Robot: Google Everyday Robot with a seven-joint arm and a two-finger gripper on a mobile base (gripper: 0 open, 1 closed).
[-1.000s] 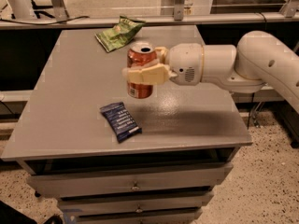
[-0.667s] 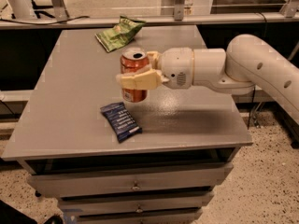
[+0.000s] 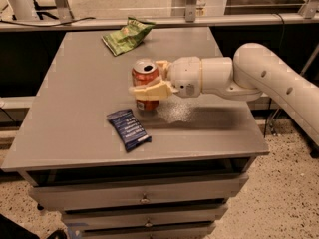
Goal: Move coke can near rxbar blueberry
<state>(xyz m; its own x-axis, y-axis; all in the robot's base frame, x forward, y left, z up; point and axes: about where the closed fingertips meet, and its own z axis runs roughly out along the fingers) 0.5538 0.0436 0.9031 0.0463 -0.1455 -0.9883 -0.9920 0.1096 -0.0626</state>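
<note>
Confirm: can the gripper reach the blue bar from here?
Probably yes. The gripper, shut on the can, sits close beside the bar, with nothing between them on the table.

We see the red-orange metal can (image 3: 143, 75) upright mid-frame, clasped by the cream gripper (image 3: 153, 78). The flat dark-blue bar wrapper (image 3: 128, 129) lies near, lower left.

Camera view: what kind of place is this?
Probably a robotics lab or test bay: a grey work table with drawers, a speckled floor, and cables behind. The gripper is over the table's middle, jaws closed on the coke can, close to the rxbar blueberry.
</note>
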